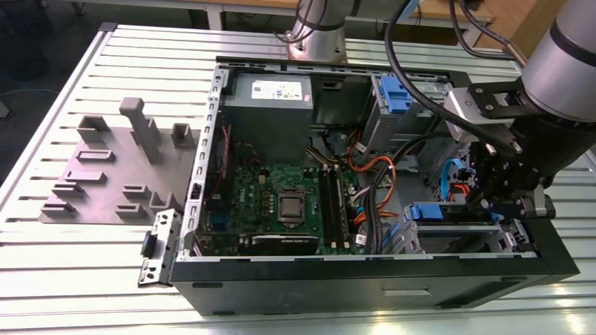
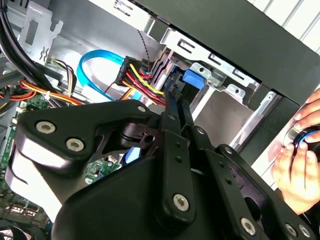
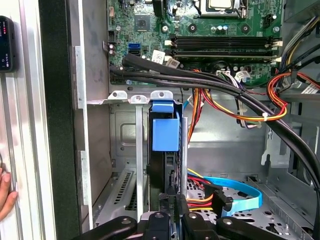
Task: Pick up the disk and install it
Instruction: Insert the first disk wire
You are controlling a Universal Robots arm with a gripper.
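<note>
Ribbed aluminium bench (image 1: 75, 279) carries an open computer case (image 1: 373, 279), where the disk (image 3: 165, 135), blue carrier frame outward, stands on edge in the drive bay (image 3: 125, 150) near the case's front wall. The end effector (image 3: 172, 207) appears clamped on the disk's near edge. Seating it well likely means keeping it square to the bay rails and clear of the red-and-yellow power cables (image 3: 200, 197) beside it. A person's hand (image 2: 300, 160) rests outside the case.
</note>
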